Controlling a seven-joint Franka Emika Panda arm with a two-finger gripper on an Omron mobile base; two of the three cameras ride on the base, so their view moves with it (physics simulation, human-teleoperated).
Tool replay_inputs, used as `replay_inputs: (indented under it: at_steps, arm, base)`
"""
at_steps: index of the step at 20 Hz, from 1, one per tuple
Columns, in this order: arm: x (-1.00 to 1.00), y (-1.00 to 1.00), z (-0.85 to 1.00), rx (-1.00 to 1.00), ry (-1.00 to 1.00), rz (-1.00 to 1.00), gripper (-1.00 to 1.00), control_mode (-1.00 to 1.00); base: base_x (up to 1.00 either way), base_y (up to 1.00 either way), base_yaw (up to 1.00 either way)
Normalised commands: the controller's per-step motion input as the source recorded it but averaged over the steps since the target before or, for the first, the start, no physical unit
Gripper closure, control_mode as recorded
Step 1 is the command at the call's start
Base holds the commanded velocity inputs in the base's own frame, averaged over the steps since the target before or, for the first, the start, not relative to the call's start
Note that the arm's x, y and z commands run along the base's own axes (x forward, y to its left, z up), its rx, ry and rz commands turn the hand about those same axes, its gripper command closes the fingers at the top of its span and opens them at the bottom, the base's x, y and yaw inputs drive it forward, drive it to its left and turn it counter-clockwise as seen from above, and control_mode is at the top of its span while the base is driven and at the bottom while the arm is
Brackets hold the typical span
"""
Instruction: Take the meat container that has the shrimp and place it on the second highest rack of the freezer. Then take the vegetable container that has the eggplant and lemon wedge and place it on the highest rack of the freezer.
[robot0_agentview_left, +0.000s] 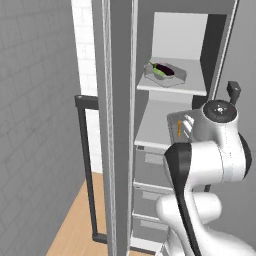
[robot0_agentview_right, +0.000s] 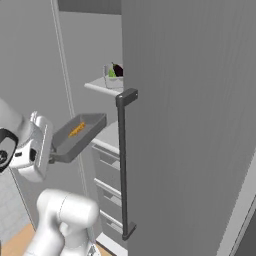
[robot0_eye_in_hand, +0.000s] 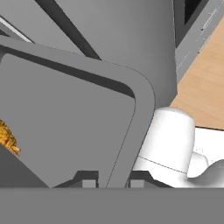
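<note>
The meat container (robot0_agentview_right: 80, 135), a dark grey tray, is held level in front of the open freezer (robot0_agentview_left: 180, 35), with my gripper (robot0_agentview_right: 51, 156) shut on its near rim. The orange shrimp (robot0_agentview_right: 76, 130) lies inside it. From the hand view, the tray rim (robot0_eye_in_hand: 127, 144) passes between my fingertips (robot0_eye_in_hand: 87, 180), and the shrimp (robot0_eye_in_hand: 8, 138) shows at the left edge. The tray's far end is close to the second highest rack (robot0_agentview_left: 152, 127). On the highest rack (robot0_agentview_left: 195, 77) stands the vegetable container (robot0_agentview_left: 166, 74) with the eggplant (robot0_agentview_left: 166, 69) and the lemon wedge (robot0_agentview_left: 158, 71).
The freezer door (robot0_agentview_right: 190, 125) stands open at the right, and its long dark bar handle (robot0_agentview_right: 122, 165) lies close beside the tray. Pale drawers (robot0_agentview_left: 150, 170) stack below the shelves. A tiled wall (robot0_agentview_left: 35, 125) is at the left, over a wooden floor (robot0_agentview_left: 75, 225).
</note>
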Motion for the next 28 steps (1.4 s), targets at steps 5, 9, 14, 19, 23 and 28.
replay_inputs:
  at_steps: [5,9,14,19,23,28]
  arm:
    - [1.00,-0.15,-0.20,0.00,0.12,-0.09,1.00,-1.00]
    - [0.92,-0.49,-0.69,0.02,0.05,0.00,1.00,-1.00]
    - [0.92,-0.28,-0.74,0.00,0.02,0.00,1.00,-1.00]
    - [0.99,0.00,-0.55,0.00,0.00,0.00,1.00,-1.00]
    - [1.00,0.00,-0.39,0.00,0.00,0.00,1.00,-1.00]
    - [0.94,-0.10,-0.10,0.00,0.00,-0.05,1.00,-1.00]
  base:
    - [0.00,0.00,0.00]
    - [0.00,0.00,0.00]
    - [0.00,0.00,0.00]
    - [0.00,0.00,0.00]
    - [0.00,0.00,0.00]
    - [0.00,0.00,0.00]
